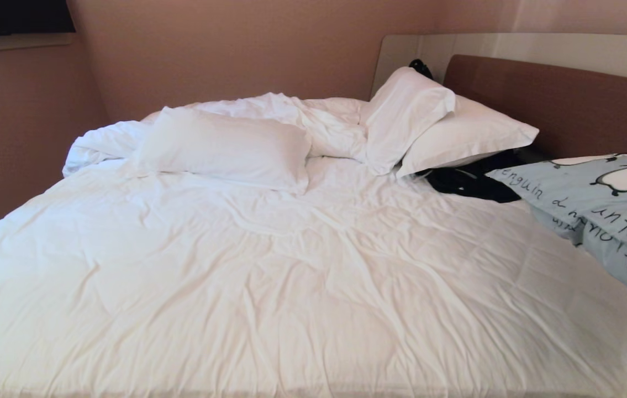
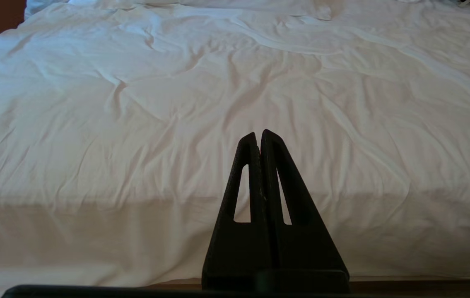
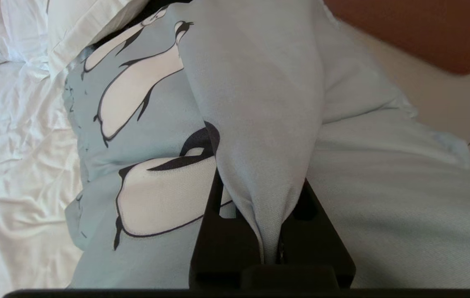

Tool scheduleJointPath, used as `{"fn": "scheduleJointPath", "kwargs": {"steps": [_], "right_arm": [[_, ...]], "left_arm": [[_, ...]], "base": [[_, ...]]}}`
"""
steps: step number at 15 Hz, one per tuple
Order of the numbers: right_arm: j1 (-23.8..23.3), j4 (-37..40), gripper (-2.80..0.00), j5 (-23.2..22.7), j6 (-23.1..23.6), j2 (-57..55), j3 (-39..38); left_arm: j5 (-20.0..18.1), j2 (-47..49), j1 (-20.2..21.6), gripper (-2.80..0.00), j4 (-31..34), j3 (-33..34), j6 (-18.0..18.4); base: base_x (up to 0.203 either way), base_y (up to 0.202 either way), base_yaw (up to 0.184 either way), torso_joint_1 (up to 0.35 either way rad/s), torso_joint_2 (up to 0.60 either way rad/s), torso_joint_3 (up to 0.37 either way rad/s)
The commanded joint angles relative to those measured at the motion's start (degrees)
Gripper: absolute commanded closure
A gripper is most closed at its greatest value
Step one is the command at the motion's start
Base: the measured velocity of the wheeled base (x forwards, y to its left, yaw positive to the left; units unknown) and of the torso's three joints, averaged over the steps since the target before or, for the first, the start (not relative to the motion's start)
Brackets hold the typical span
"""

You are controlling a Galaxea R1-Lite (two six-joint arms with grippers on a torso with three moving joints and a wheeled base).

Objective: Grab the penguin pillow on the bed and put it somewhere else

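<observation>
Gripping a pinched ridge of fabric, the right end effector [image 3: 270, 231] has its black fingers clamped on the rectangular light blue penguin pillow [image 3: 255, 107], the cloth bunched up between them in a tall fold. From across the room only part of the pillow shows, at the right-hand side of the large bed with its rumpled white duvet [image 1: 269, 265], near the brown padded headboard [image 1: 562, 105], its handwritten lettering and a penguin facing up. Whether it rests on the duvet or hangs just clear I cannot tell. A dark, crumpled garment or bag [image 1: 470, 179] lies just beside it, tucked under two propped plain white pillows [image 1: 429, 124]; a third white pillow [image 1: 225, 146] lies well apart towards the far left.

The left end effector [image 2: 259, 136] hangs idle at the near side of the bed, fingers pressed together on nothing.

The step in hand looks like the carry. The hold is only on cover fabric, so I'd want a slow, steady lift, high enough that the sagging bulk clears the duvet. Swinging it wide of the dark item would avoid dragging that along. The open middle of the bed looks the easiest place to set it.
</observation>
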State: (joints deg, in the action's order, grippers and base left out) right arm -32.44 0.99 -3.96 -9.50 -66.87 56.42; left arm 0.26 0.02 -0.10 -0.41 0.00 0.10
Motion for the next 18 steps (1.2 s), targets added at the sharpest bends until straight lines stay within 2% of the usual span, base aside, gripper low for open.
{"fn": "scheduleJointPath", "kwargs": {"steps": [1,6,10,15,18], "right_arm": [[0.0,-0.7,0.0,-0.5,-1.7,-0.6,-1.7],[0.0,-11.3,0.0,-0.6,-2.3,-6.3,-5.7],[-1.6,-16.1,0.0,-0.5,-2.3,-11.3,-5.7],[-2.4,-16.9,0.0,-0.3,-1.8,-12.8,-5.7],[-5.2,-16.9,0.0,-0.2,-1.3,-12.6,-5.7]], "left_arm": [[0.0,0.0,0.0,0.0,0.0,0.0,0.1],[0.0,0.0,0.0,0.0,-0.1,0.0,0.2],[0.0,0.0,0.0,0.0,-0.1,0.0,0.2],[0.0,0.0,0.0,0.0,-0.1,0.0,0.0],[0.0,0.0,0.0,0.0,0.0,0.0,0.0]], "base": [[0.0,0.0,0.0,0.0,0.0,0.0],[-0.013,0.0,0.0,0.001,0.0,0.002],[-0.183,0.0,0.003,0.002,0.0,0.003],[-0.173,0.0,0.001,-0.002,0.0,0.003],[0.0,0.0,0.0,0.0,0.0,0.0]]}}
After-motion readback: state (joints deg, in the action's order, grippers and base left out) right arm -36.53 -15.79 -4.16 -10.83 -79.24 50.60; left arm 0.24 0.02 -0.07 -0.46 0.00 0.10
